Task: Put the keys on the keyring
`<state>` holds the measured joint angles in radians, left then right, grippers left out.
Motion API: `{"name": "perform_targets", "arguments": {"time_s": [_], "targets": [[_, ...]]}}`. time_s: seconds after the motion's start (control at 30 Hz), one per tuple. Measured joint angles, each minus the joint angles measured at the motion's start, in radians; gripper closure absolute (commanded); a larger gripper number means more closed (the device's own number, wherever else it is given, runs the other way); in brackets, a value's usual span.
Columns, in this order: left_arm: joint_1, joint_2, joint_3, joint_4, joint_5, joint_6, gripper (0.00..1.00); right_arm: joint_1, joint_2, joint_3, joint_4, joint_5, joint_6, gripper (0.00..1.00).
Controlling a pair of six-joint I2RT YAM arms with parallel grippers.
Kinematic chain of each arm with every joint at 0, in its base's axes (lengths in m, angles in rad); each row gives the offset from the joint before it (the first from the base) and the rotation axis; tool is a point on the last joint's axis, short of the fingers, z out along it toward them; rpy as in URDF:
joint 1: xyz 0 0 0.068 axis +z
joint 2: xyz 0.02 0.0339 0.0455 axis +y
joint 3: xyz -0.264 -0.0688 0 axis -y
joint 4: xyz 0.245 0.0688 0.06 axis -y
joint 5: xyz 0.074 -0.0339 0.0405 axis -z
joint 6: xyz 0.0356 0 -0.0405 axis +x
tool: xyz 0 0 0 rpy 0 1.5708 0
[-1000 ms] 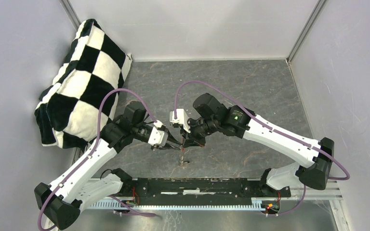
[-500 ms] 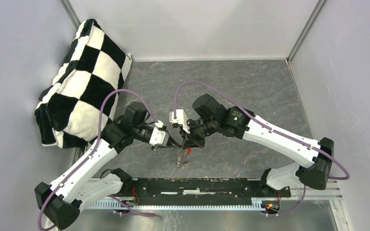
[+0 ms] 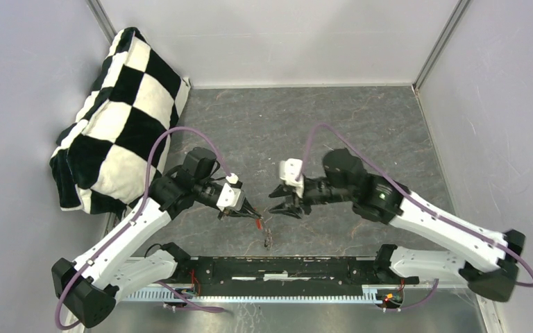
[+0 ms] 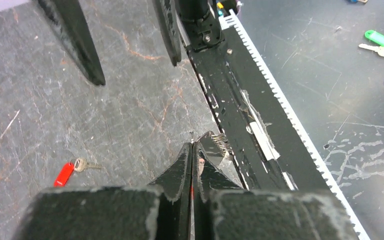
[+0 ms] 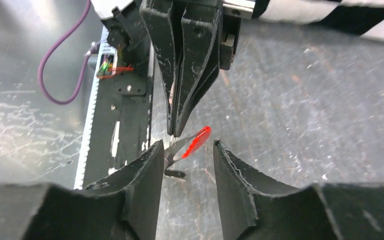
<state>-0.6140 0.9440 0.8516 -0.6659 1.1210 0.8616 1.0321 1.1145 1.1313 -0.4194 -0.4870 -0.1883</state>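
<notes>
Left gripper point(image 4: 192, 150) is pinched right shut. At its tips sits the keyring point(image 4: 219, 145): a thin wire pokes out between the fingers, with the grey toothed arc just beside them. That reads as a grip on the ring, held up off the table point(image 4: 130, 100).

Right gripper point(image 5: 187, 145) faces it nose to nose, jaws apart, nothing between them.

And the red key point(image 4: 65, 173)? It's down on the table, below and to the side of the left fingers. From the right wrist another red piece hangs from the left tips, just ahead of the open gap. A small dark bit sits under the left tips, too small to call it the black key.

By my read we're at the threading step, with no key on the ring yet. The next move calls for the right gripper to close on what the left holds, and the left to let go. That's fine alignment work, and the left must hold steady until then.
</notes>
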Motion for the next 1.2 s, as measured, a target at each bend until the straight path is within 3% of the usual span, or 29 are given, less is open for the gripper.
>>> {"name": "perform_targets", "arguments": {"time_s": [0.2, 0.4, 0.63, 0.87, 1.2], "targets": [[0.000, -0.027, 0.029, 0.010, 0.069, -0.012, 0.98, -0.001, -0.282, -0.327, 0.283, 0.029, -0.010, 0.47], [0.000, -0.040, 0.108, 0.017, 0.138, -0.002, 0.98, -0.001, -0.387, -0.537, 0.505, 0.080, -0.010, 0.46], [-0.001, -0.023, 0.192, 0.036, 0.233, 0.006, 0.98, -0.001, -0.413, -0.581, 0.686, 0.073, -0.001, 0.47], [-0.001, -0.019, 0.193, 0.036, 0.262, 0.007, 0.98, -0.001, -0.410, -0.589, 0.872, -0.034, 0.062, 0.51], [-0.001, -0.019, 0.193, 0.036, 0.265, 0.024, 0.98, -0.001, -0.327, -0.589, 0.920, -0.117, 0.125, 0.59]]}}
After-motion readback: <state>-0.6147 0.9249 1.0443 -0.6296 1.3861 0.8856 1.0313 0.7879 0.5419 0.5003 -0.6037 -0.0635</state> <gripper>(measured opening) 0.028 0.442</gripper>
